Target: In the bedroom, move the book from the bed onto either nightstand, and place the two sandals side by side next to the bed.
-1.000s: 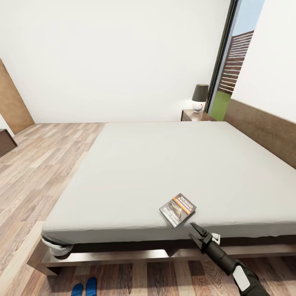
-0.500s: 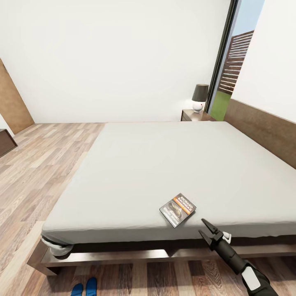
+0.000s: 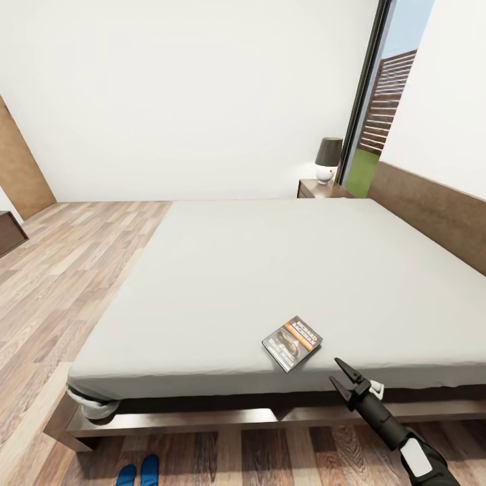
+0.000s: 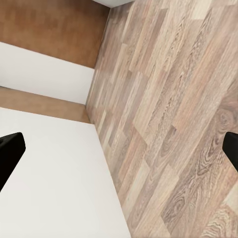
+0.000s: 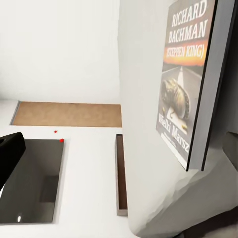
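The book (image 3: 291, 343) lies flat on the light-grey bed (image 3: 270, 270), near the closest side edge; its dark cover has an orange band. My right gripper (image 3: 335, 372) hovers open at the mattress edge, just right of the book and apart from it. In the right wrist view the book (image 5: 191, 84) lies on the mattress just beyond the open right gripper (image 5: 119, 148). Two blue sandals (image 3: 138, 471) lie side by side on the floor by the near side of the bed. A nightstand (image 3: 318, 190) stands beyond the bed by the headboard. My left gripper (image 4: 119, 148) is open over bare floor.
A lamp (image 3: 328, 160) sits on the nightstand beside the tall window (image 3: 378, 101). The wooden headboard (image 3: 432, 212) runs along the right wall. A dark cabinet corner (image 3: 10, 233) and a wooden door (image 3: 20, 169) are at the far left. Wood-plank floor (image 3: 67, 270) stretches left of the bed.
My right gripper has shifted to the right, away from the book's near corner. The book, sandals and camera have not moved.
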You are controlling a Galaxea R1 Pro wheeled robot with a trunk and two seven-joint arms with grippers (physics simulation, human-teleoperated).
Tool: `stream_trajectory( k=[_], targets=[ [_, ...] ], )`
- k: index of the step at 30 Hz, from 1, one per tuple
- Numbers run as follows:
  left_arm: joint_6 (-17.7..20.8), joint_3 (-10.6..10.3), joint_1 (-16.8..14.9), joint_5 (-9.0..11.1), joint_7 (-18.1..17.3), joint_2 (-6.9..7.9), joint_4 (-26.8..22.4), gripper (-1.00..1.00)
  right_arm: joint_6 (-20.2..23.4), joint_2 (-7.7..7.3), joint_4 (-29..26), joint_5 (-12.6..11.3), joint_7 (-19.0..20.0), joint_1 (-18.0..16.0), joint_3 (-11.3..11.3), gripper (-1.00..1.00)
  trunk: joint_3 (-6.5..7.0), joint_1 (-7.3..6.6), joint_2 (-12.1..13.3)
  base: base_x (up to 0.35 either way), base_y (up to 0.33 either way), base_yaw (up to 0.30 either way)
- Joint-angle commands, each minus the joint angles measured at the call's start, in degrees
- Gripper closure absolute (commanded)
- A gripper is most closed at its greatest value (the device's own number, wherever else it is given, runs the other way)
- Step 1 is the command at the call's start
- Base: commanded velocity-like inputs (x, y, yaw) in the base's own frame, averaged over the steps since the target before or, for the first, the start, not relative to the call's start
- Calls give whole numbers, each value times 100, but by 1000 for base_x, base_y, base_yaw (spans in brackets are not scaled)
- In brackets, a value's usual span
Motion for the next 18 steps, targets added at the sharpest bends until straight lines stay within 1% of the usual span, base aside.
stream_trajectory(
  k=[1,18],
  targets=[
    [-1,-2,-1,40,9,0,-9,-100,41,-5,5,-16,10,-4,-14,-100,-5,-1,-2,0,0,0],
    [-2,-4,3,37,9,0,-9,-100,30,-23,13,-21,-5,-1,-17,-100,-5,-1,-2,0,0,0]
  ],
)
